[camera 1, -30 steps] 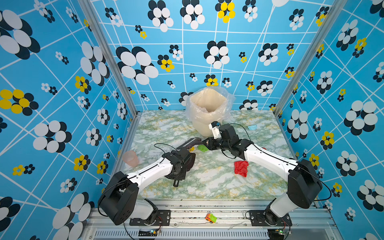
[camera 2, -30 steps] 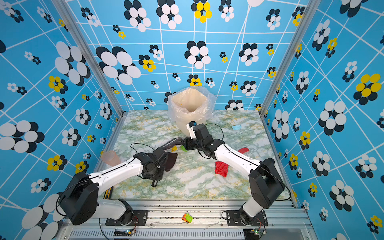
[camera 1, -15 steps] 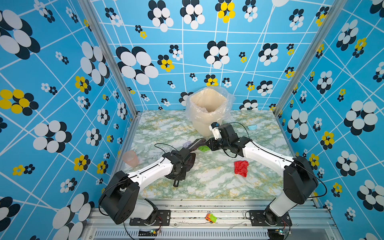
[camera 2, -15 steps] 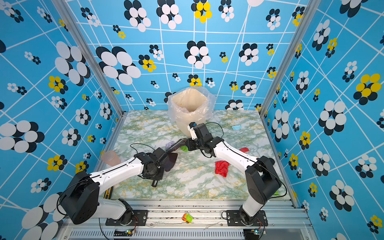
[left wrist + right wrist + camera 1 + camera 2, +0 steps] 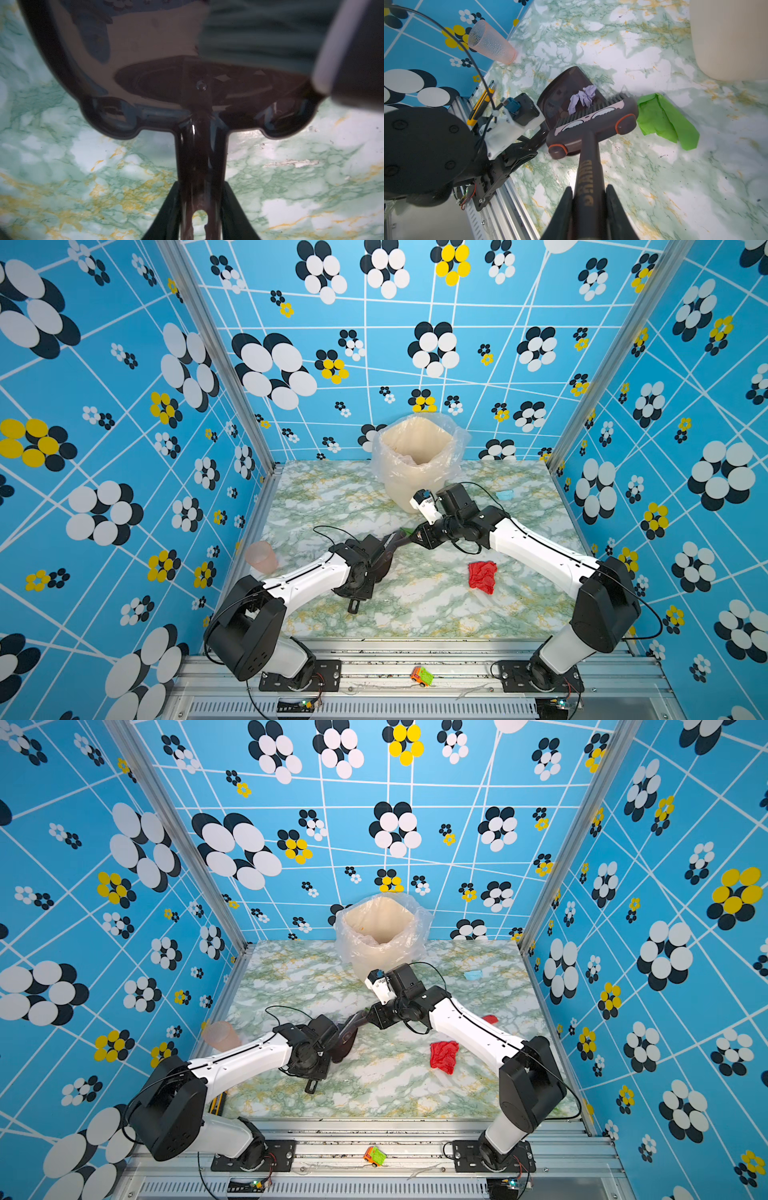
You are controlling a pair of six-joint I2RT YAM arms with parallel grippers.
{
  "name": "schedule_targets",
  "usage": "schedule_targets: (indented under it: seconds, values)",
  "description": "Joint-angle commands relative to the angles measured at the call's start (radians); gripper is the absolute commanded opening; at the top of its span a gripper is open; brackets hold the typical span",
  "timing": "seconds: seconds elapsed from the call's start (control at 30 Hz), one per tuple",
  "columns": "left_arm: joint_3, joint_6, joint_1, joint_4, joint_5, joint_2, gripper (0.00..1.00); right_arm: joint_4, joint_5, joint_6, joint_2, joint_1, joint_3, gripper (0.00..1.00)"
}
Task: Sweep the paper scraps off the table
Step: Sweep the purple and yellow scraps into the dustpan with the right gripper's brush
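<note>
Starting at the left: noting a pink cup [image 5: 261, 556] standing at the desk [image 5: 415, 605] edge, not part of the job. Clamping the dustpan handle [image 5: 200, 158] in the left claw [image 5: 201, 185], closed tight on it, holding the dustpan [image 5: 562, 91] low with its mouth toward the middle; not managing to confirm lip contact with the desk from here. Carrying one lavender scrap [image 5: 582, 98] inside the pan, right against the bristles. Pressing the brush [image 5: 591, 124] up to the pan mouth, pinching the brush handle [image 5: 588, 166] in the right claw [image 5: 588, 187], closed fully on it. Leaving a green scrap [image 5: 664, 118] lying on the desk just beside the brush head, on the side away from the pan, touching or nearly so. Further right, seeing a red scrap [image 5: 482, 576] lying in the open near the right arm, a smaller red bit [image 5: 490, 1018] peeking past that arm, and a light blue scrap [image 5: 505, 494] toward the far right corner, well apart from both tools. Judging the step as mid-sweep: lavender one in, green one next. Needing to lift the brush over the green scrap, set it down behind and drag toward the pan, with the pan lip held flat on the desk; then going after the red ones, likely tipping into the lined bin [image 5: 417, 460] at the back.
</note>
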Motion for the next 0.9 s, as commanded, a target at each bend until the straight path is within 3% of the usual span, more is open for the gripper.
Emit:
schedule_targets:
  seconds: [0.0, 0.23, 0.43, 0.57, 0.87]
  values:
    - [0.028, 0.021, -0.007, -0.011, 0.008, 0.011, 0.0, 0.008, -0.034, -0.006, -0.053, -0.005, 0.015, 0.0]
    - [0.031, 0.03, -0.007, -0.008, 0.015, 0.006, 0.0, 0.113, 0.074, -0.003, -0.103, -0.029, -0.035, 0.0]
    - [0.048, 0.058, -0.007, -0.016, 0.023, 0.016, 0.0, 0.133, 0.352, -0.014, -0.181, -0.038, -0.093, 0.0]
    - [0.06, 0.083, -0.01, -0.016, 0.033, 0.034, 0.0, 0.114, 0.454, -0.011, -0.237, -0.075, -0.134, 0.0]
    - [0.103, 0.127, -0.045, -0.024, 0.047, 0.099, 0.0, 0.092, 0.52, -0.042, -0.262, -0.093, -0.193, 0.0]
